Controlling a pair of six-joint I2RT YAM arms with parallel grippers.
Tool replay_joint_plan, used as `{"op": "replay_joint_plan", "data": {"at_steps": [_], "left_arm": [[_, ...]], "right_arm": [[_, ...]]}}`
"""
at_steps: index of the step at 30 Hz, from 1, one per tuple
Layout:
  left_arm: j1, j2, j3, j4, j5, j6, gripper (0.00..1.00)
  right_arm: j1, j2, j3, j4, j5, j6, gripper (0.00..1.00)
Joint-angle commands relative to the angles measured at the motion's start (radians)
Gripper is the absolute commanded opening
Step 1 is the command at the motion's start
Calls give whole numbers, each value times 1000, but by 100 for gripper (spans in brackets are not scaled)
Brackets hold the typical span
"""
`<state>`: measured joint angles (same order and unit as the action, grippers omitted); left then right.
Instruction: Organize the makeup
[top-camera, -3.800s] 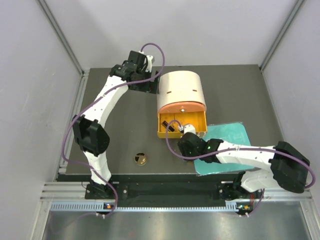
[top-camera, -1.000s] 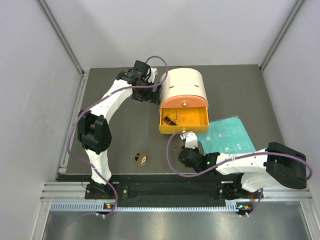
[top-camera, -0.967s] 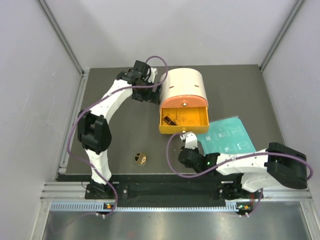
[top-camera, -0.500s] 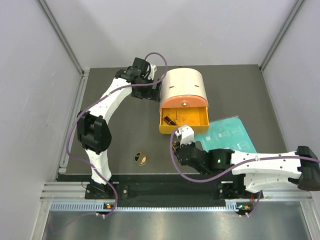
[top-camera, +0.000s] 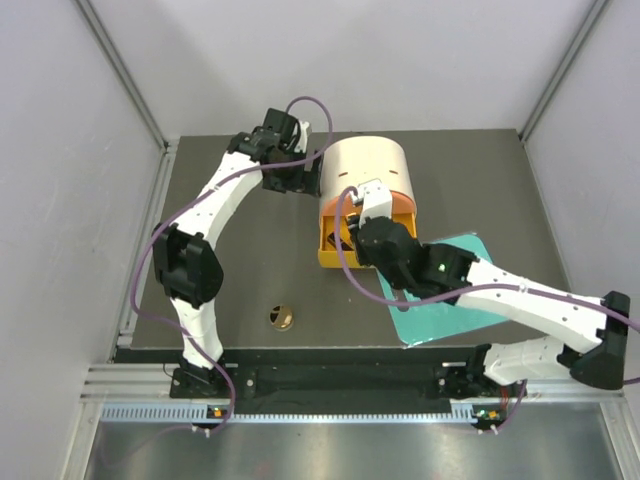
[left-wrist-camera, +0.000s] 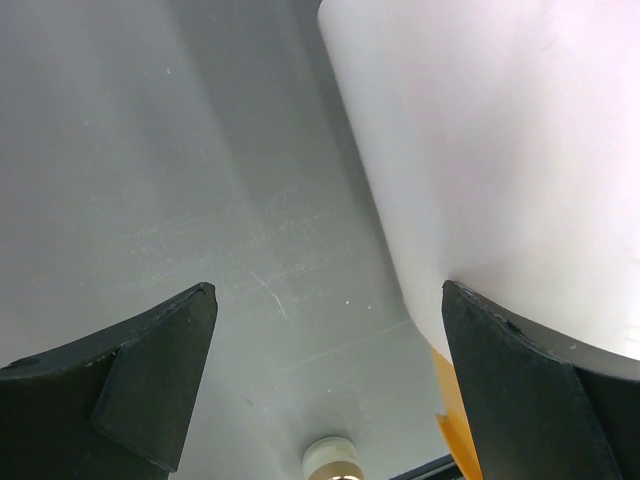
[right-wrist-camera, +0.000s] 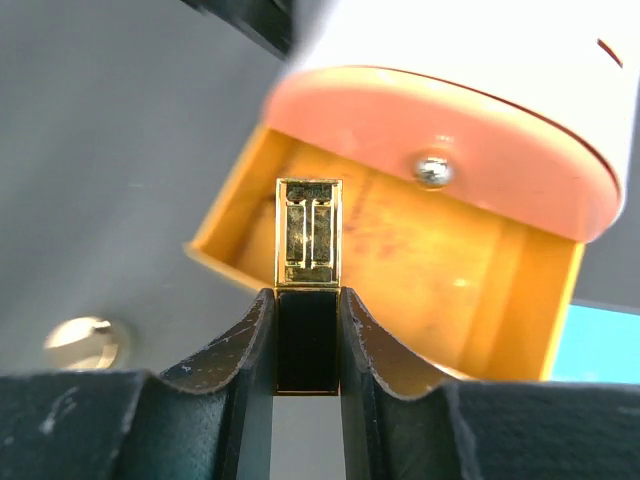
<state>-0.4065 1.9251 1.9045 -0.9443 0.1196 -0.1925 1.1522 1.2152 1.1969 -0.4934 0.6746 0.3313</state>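
My right gripper (right-wrist-camera: 308, 292) is shut on the small black-and-gold rectangular piece (right-wrist-camera: 309, 230) and holds it upright just in front of the open orange drawer (right-wrist-camera: 440, 270) of the cream-and-orange box (top-camera: 365, 172). In the top view this gripper (top-camera: 355, 238) hangs over the drawer (top-camera: 330, 252). The round gold-rimmed compact (top-camera: 281, 317) lies on the table near the front; it also shows in the right wrist view (right-wrist-camera: 88, 341). My left gripper (top-camera: 297, 178) is open and empty beside the box's left wall (left-wrist-camera: 500, 150). The two tubes are out of view.
The flat teal board (top-camera: 455, 305) lies right of the drawer, partly under my right arm. The booth's grey walls close in the table on three sides. A small round thing (left-wrist-camera: 332, 460) shows at the bottom of the left wrist view.
My right arm has swung from the near table up over the drawer, carrying the black-and-gold piece. My left gripper has stayed beside the box.
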Motion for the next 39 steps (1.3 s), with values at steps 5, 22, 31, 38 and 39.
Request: {"op": "replay_joint_plan", "data": {"at_steps": [5,22,31,38,39], "left_arm": [[-14,9,108,-1,-3,-7,99],[-8,-52,159,130,-5,-81,99],[-9,-15,208,239,189,-160,99],[-12,12,234,291,273,-171,99],[-11,17,240,289,281,-168,99]], "right_arm": [[-180,104,21,27,-184,-120,2],[-250,164,26,29,-273,-137,58],[-250,50,3,-16,-354,-97,56],[-249,-83,-74,-46,-414,-26,28],[-250,-103,-77,-54,-412,-15,3]]}}
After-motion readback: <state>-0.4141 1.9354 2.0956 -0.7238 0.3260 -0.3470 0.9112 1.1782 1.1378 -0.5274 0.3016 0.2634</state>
